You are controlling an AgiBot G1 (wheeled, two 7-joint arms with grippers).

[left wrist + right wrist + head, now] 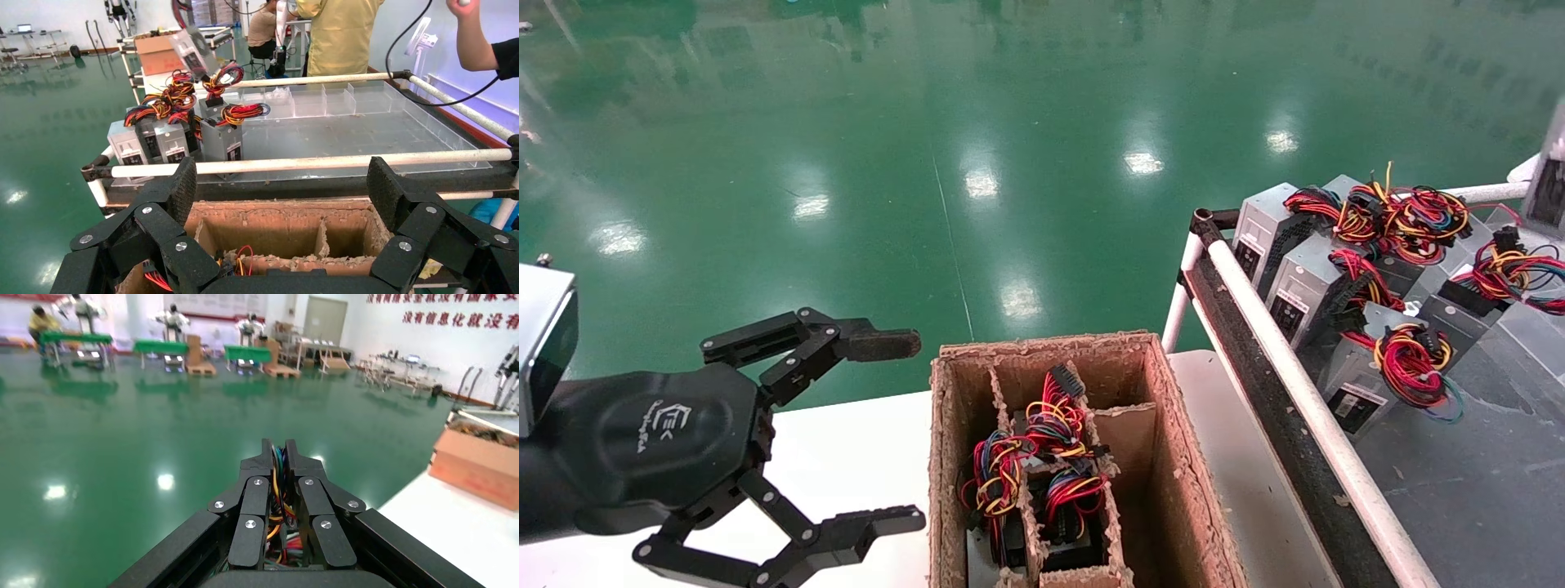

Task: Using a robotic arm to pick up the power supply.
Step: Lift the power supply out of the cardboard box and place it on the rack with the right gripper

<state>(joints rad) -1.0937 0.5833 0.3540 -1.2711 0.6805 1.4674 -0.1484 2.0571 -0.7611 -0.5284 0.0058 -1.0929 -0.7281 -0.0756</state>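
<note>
My right gripper [278, 447] is shut on a bundle of coloured wires [276, 481] pinched between its fingers. Those wires belong to a grey power supply [193, 52], which hangs tilted above the rack in the left wrist view and shows at the right edge of the head view [1549, 175]. Several more grey power supplies [1302, 286] with red and yellow wire bundles stand on the rack. My left gripper [910, 431] is open with nothing between its fingers. It hovers over the white table, just left of the cardboard box [1177, 457].
The divided cardboard box [275, 223] holds power supplies with wire bundles [1042, 457] in its left compartments. A white rail [1303, 392] edges the rack [367, 131] on the right. People [339, 37] stand behind the rack. Beyond the table lies green floor.
</note>
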